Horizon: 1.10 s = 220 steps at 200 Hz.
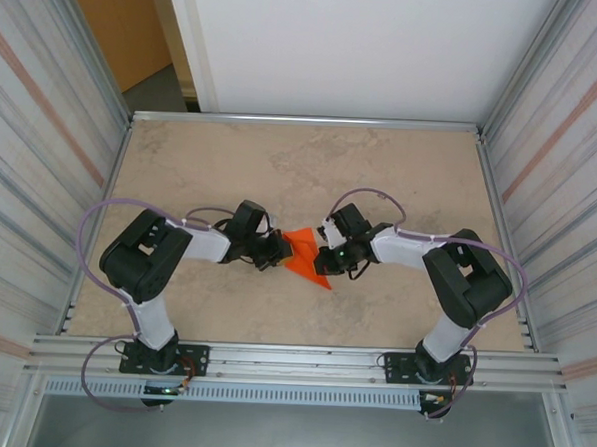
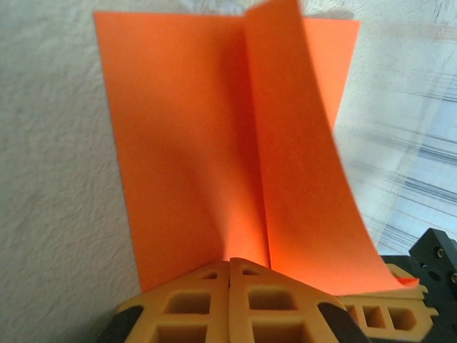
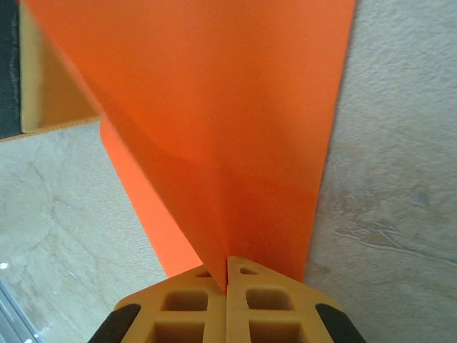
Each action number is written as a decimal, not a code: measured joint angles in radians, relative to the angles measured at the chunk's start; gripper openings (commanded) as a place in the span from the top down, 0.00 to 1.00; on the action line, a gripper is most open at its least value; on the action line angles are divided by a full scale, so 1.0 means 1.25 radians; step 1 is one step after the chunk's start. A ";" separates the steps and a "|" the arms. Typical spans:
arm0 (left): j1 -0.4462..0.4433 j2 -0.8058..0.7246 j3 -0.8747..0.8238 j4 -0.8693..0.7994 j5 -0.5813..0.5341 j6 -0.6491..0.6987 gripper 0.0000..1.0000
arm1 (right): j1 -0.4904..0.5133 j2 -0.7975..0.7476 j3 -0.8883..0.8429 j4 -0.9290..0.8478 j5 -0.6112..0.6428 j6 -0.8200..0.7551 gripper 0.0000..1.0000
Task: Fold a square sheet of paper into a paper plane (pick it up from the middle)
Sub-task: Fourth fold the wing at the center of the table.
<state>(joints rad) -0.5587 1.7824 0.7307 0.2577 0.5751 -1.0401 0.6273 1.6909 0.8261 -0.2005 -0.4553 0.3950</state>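
Jaws pinched shut: the left gripper [image 2: 230,264] and right gripper [image 3: 227,263] each clamped the orange paper [image 1: 305,259]. 1 flap curled up.

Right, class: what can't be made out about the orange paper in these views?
Top external: fold lines on the paper are too small; its ends sit under the left end effector and right end effector.
Left wrist: pinched edge hidden between shut fingers; right background blurred.
Right wrist: far end cut off by the top edge.
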 measured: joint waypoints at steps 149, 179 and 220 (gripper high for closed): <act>-0.003 -0.008 0.027 -0.017 0.011 0.032 0.86 | -0.074 0.009 -0.077 0.120 -0.158 0.056 0.99; -0.014 -0.011 0.029 0.026 0.034 0.037 0.86 | -0.075 0.009 -0.078 0.125 -0.161 0.056 0.98; -0.032 -0.011 0.040 0.067 0.064 0.039 0.87 | -0.082 0.013 -0.078 0.134 -0.162 0.059 0.98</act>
<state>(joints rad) -0.5987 1.7691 0.7807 0.3412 0.6548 -0.9909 0.5251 1.7073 0.7280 -0.0334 -0.6575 0.4683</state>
